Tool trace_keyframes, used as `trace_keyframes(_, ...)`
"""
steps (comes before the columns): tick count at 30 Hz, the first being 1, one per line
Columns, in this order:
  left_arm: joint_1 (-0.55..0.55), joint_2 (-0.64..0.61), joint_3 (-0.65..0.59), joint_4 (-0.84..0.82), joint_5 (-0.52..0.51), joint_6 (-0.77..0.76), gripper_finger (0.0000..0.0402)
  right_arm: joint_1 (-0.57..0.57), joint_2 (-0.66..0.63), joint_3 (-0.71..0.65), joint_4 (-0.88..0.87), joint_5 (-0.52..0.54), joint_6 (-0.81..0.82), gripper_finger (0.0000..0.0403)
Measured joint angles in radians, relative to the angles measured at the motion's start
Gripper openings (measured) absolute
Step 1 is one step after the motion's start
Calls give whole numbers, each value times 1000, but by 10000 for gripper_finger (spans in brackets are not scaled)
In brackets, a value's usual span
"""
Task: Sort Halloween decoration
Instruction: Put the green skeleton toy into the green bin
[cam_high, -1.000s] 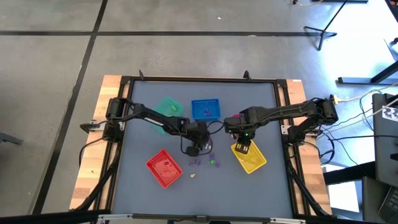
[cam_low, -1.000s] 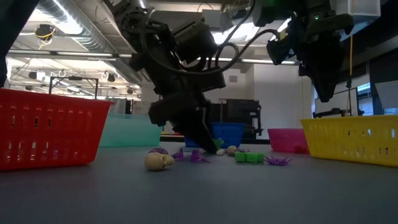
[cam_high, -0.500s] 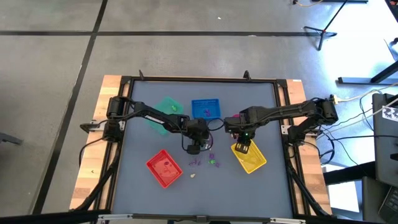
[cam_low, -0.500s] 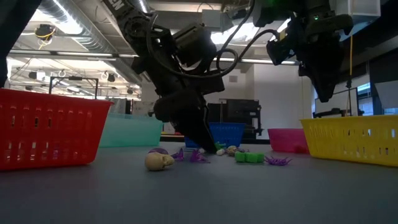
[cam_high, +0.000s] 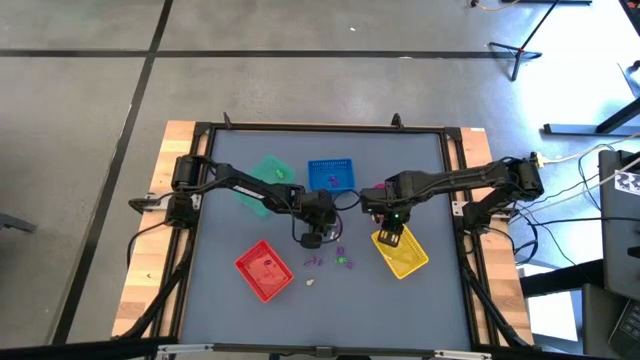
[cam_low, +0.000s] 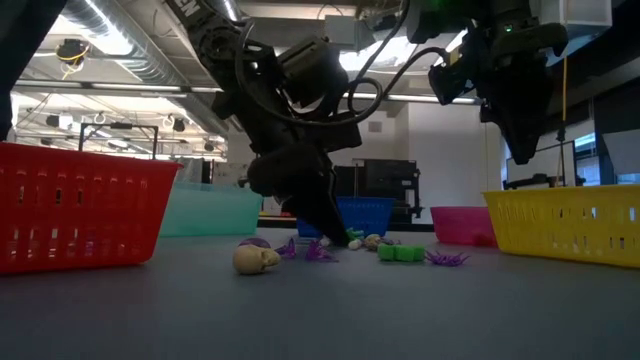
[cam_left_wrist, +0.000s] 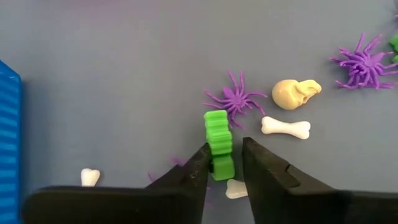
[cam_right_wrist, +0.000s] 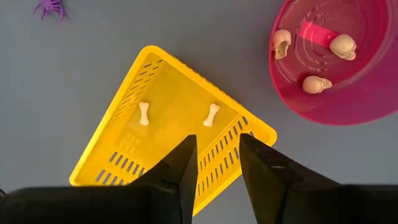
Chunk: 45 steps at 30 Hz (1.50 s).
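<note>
left claw (cam_left_wrist: 222, 163) is sitting low at worktop (cam_high: 240, 170) centre, fingers pinching a green trinket (cam_left_wrist: 217, 142). a purple spider (cam_left_wrist: 234, 98), a skull (cam_left_wrist: 296, 93) and a bone (cam_left_wrist: 285, 126) are lying near it, toward 5 o'clock. right claw (cam_right_wrist: 217, 155) is hovering spread over the yellow tray (cam_right_wrist: 168, 99) at 4 o'clock, two bones (cam_right_wrist: 212, 114) lying inside. pink bowl (cam_right_wrist: 367, 74) is holding three skulls (cam_right_wrist: 342, 45).

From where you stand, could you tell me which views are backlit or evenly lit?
Low view: backlit by ceiling lights, so the left hand and dark arms read as silhouettes. Left wrist view: evenly lit, the small green plastic trinket crisp with a soft shadow. Right wrist view: even too, the yellow slotted plastic tray clear.
</note>
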<state>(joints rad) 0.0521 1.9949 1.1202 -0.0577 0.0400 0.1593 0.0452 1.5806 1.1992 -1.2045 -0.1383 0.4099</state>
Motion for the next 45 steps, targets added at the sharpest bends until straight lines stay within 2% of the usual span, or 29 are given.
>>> trace_keyframes(10, 0, -13, 0, -8, 1, 1, 39, 0, 0, 0, 0, 0, 0, 119)
trace_keyframes(18, 1, -18, 7, -15, 4, -5, 32, 0, 0, 0, -1, 0, 0, 119)
trace_keyframes(21, 1, -35, 8, -17, 6, -50, 31, 0, 0, 0, -2, 0, 0, 119)
trace_keyframes(27, 0, -126, 9, -52, 7, -102, 31, 0, -1, 0, -5, -11, 0, 119)
trace_keyframes(33, 6, -269, 9, -172, -2, -105, 31, 0, -1, 0, -8, -11, -23, 119)
trace_keyframes(38, 15, -385, 10, -321, -65, -96, 31, -2, -1, 3, 16, -4, -44, 119)
trace_keyframes(45, 15, -459, 11, -465, -133, -76, 31, -3, 0, 6, 78, 1, -51, 119)
